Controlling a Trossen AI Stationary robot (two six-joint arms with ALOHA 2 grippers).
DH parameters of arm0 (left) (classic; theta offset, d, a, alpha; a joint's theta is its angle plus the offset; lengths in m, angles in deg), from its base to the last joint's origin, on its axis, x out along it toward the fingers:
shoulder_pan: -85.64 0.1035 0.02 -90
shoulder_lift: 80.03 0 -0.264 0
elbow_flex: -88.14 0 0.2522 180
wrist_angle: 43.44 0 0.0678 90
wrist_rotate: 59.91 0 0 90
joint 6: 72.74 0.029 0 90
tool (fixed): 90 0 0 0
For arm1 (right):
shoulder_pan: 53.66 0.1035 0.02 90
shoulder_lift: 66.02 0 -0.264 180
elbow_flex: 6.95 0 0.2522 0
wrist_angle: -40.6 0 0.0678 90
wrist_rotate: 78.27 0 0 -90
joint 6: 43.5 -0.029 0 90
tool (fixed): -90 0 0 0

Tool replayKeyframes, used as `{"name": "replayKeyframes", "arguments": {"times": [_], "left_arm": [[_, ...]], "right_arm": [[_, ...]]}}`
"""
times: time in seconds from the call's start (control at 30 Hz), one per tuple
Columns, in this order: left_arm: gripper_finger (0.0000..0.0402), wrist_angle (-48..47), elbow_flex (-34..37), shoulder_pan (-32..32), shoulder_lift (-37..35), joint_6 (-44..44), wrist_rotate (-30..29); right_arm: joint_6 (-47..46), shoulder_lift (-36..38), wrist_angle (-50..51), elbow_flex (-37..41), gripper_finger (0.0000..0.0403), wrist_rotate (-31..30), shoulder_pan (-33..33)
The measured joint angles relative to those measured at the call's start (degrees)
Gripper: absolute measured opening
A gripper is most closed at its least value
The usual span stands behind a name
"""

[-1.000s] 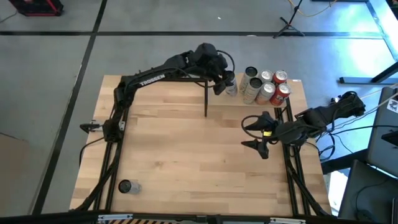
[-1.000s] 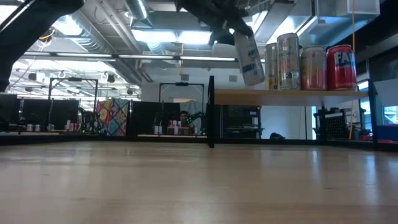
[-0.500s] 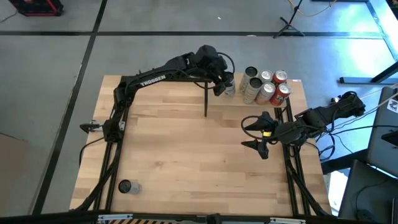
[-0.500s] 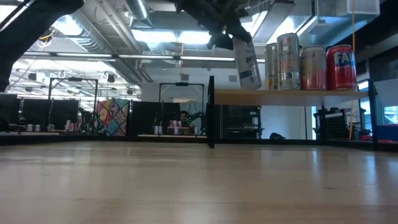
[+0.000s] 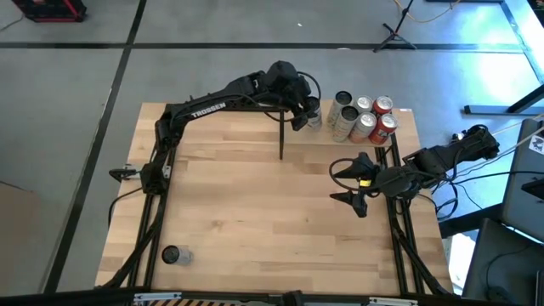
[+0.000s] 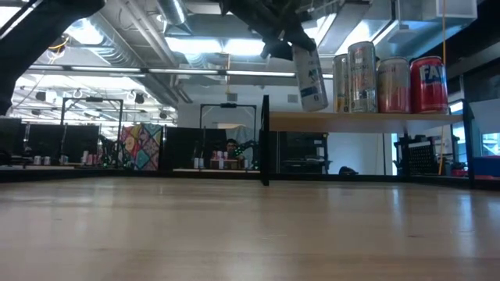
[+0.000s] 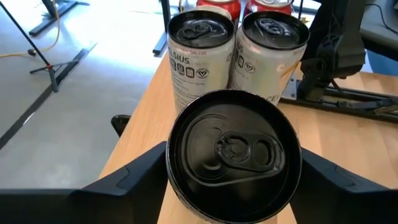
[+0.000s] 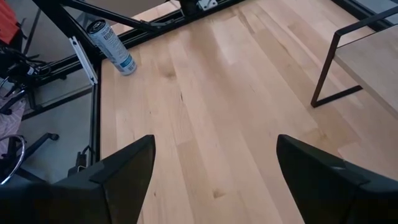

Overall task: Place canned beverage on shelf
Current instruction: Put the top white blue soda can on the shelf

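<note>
Left gripper (image 7: pixel 231 180) clamped on a can (image 7: pixel 233 152), just above the shelf (image 6: pixel 367 121). Right gripper (image 8: pixel 214 177) spread wide, over bare tabletop (image 8: pixel 217 112).

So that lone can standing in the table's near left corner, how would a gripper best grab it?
The lone silver-and-blue can stands upright, nothing beside it. Probably best: fingers closing across its round side wall at mid-height, coming in level from the open table side.

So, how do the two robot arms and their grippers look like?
Both arms are dark, slim and jointed. The left arm carries white lettering on its long link. The right arm trails black cables. The right gripper shows a small yellow mark and has tapering black fingers.
</note>
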Motion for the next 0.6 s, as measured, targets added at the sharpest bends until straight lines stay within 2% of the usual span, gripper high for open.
{"name": "replayKeyframes", "arguments": {"times": [0.23,0.6], "left_arm": [[0.0291,1.0,0.0,0.1,0.7,0.0,0.2],[0.0297,1.7,-0.1,0.1,1.8,0.0,0.5]], "right_arm": [[0.0,0.0,0.4,0.0,0.0325,0.0,0.0],[-0.4,0.0,0.9,0.0,0.0325,0.0,0.0]]}}
